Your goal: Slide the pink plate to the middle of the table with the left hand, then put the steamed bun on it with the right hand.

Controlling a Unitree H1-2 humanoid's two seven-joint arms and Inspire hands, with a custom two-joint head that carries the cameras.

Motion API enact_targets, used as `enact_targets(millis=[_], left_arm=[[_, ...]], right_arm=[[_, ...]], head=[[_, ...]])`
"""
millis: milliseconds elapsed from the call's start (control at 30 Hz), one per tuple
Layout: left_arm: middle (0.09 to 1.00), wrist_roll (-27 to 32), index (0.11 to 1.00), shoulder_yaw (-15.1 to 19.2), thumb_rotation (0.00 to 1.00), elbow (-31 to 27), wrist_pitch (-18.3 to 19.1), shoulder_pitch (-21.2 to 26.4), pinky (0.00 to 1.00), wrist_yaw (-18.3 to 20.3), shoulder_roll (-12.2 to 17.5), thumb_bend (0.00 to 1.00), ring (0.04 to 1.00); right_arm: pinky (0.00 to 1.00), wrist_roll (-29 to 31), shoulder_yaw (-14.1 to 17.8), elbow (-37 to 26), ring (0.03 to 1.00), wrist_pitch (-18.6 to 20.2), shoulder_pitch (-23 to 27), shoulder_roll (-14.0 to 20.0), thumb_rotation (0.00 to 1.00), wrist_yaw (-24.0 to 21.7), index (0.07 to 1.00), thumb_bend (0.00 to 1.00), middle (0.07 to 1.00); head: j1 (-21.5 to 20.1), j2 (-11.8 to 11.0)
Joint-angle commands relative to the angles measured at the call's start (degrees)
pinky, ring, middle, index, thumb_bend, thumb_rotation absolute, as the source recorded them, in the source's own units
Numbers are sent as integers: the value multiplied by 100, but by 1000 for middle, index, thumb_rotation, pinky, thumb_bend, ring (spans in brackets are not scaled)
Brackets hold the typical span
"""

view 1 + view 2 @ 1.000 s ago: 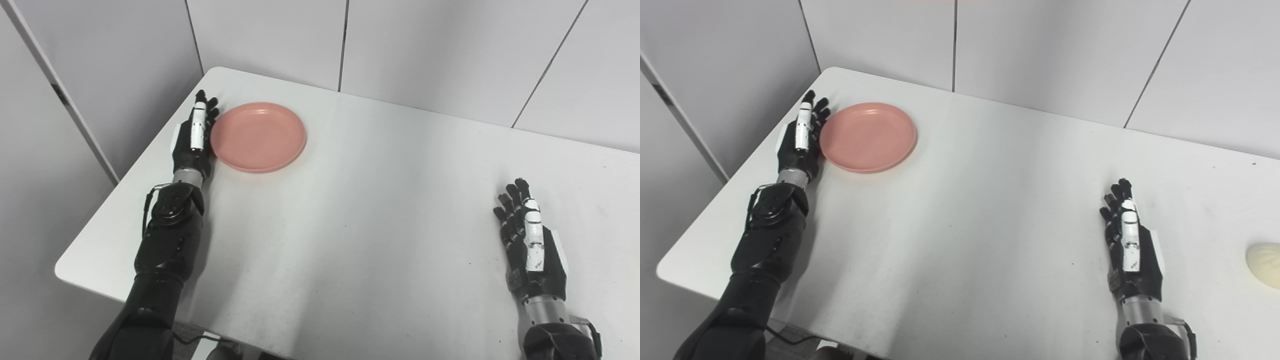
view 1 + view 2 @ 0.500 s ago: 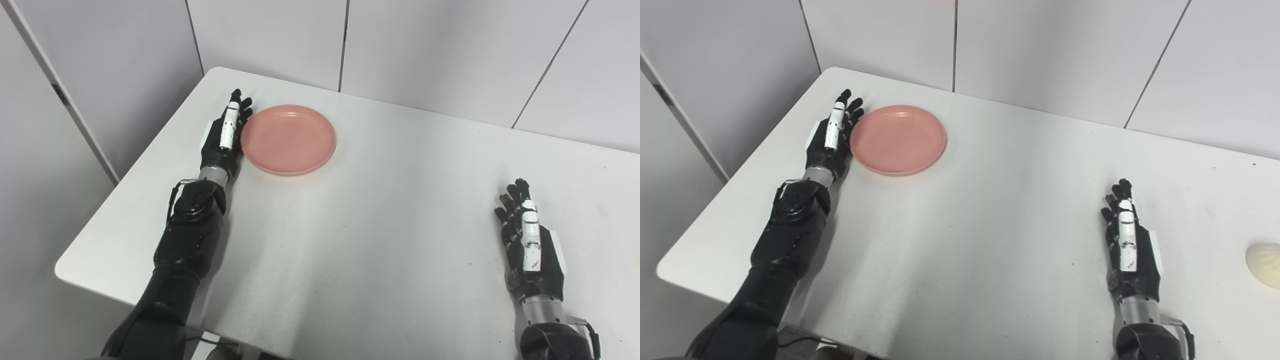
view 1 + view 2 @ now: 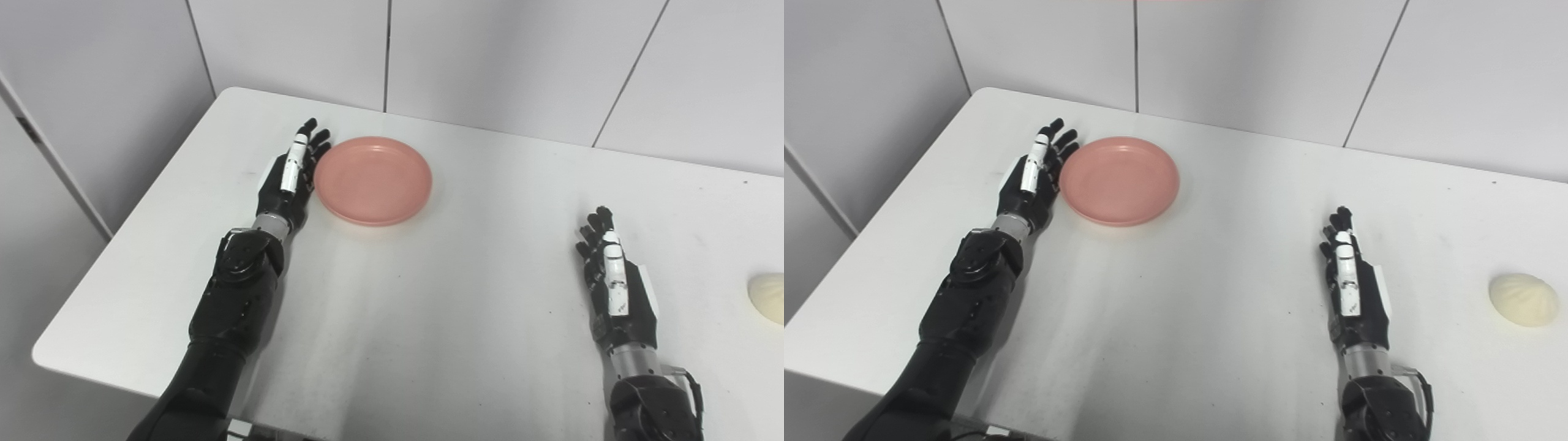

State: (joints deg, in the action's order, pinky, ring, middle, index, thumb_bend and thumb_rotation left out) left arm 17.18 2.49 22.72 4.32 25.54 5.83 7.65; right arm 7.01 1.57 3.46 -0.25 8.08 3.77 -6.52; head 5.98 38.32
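Note:
The pink plate (image 3: 373, 179) lies flat on the white table (image 3: 429, 318), left of the middle. My left hand (image 3: 291, 181) stands on its edge against the plate's left rim, fingers straight and apart, holding nothing. My right hand (image 3: 617, 291) rests open on the table at the right, fingers extended, empty. The pale steamed bun (image 3: 1523, 299) sits near the right end of the table, well to the right of the right hand and apart from it.
The table's left edge (image 3: 122, 226) and near edge lie close to my left forearm. Grey wall panels (image 3: 490, 55) rise right behind the table's far edge.
My left hand has pushed the pink plate to the right across the table. The camera has also turned right, bringing the bun further into view. The right hand stayed put.

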Motion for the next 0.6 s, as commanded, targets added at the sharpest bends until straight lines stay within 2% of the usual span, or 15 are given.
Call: enact_targets(millis=[0, 167, 333, 567], left_arm=[[950, 1, 956, -279, 1000, -173, 455, -57, 976, 374, -207, 392, 956], [964, 11, 976, -450, 1000, -512, 719, -200, 987, 522, -238, 381, 969], [979, 43, 985, -579, 1000, -736, 847, -324, 999, 687, -304, 356, 982], [969, 42, 988, -803, 1000, -939, 1015, -490, 1000, 892, -385, 348, 979]], right_arm=[[1000, 15, -102, 214, 1000, -69, -196, -230, 1000, 36, 1000, 188, 1000], [1000, -67, -131, 195, 1000, -23, -200, -265, 1000, 49, 1000, 198, 1000], [1000, -58, -163, 210, 1000, -11, -198, -276, 1000, 19, 1000, 220, 1000], [1000, -177, -230, 164, 1000, 8, -200, -326, 1000, 117, 1000, 198, 1000]], head=[[-101, 7], [-332, 22], [-470, 42], [-655, 89]])
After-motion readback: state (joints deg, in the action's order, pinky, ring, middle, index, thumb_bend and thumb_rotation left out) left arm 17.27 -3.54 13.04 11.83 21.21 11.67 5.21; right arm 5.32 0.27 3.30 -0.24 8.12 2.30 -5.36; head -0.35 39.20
